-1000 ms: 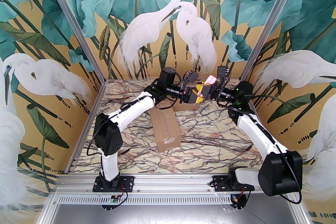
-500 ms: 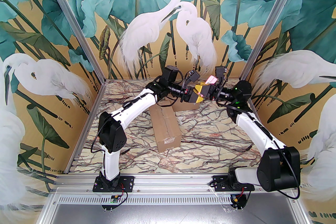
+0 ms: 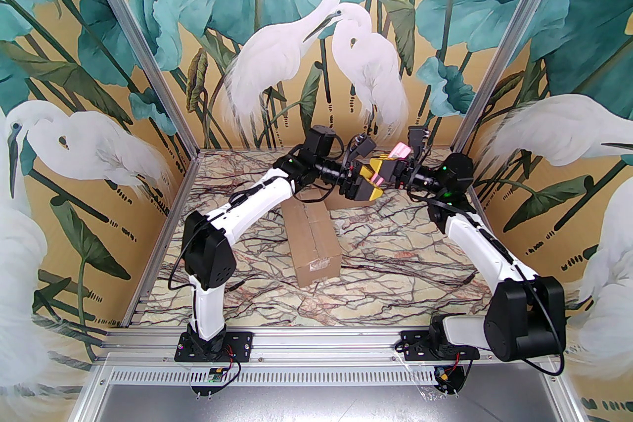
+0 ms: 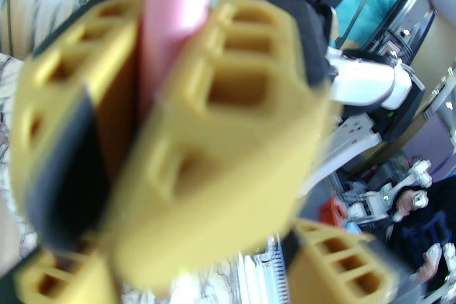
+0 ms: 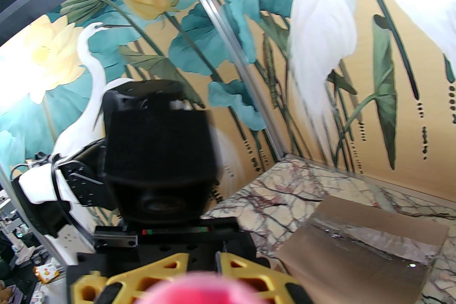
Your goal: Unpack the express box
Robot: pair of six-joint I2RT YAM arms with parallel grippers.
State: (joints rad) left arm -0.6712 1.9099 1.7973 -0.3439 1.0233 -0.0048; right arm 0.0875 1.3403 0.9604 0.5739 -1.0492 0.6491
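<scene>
**Above the far middle of the table, two claws meet at a pink item**

Above the far middle of the marble-patterned table, the two arms reach toward each other from their bases at the near edge. At the left, the left arm rises over the table and stretches rightward. Below it and a little to the right, a closed cardboard box lies flat near the table's centre. It runs lengthwise from far to near, with a small label on its near end. Just beyond its far end sits a second cardboard box, partly hidden under the claws. The right wrist view shows glossy tape along its top, and whether it has been opened cannot be told.

The left gripper hangs above that far box with its yellow fingers spread apart. In the left wrist view they stand at the two lower corners, with the other claw's blurred fingertips close before the lens between them. Just to the right, the right gripper is clamped on a flat pink item. The item sticks up out of its fingers, clear of both boxes. The right arm runs back to the near right. A heron mural covers the walls.
</scene>
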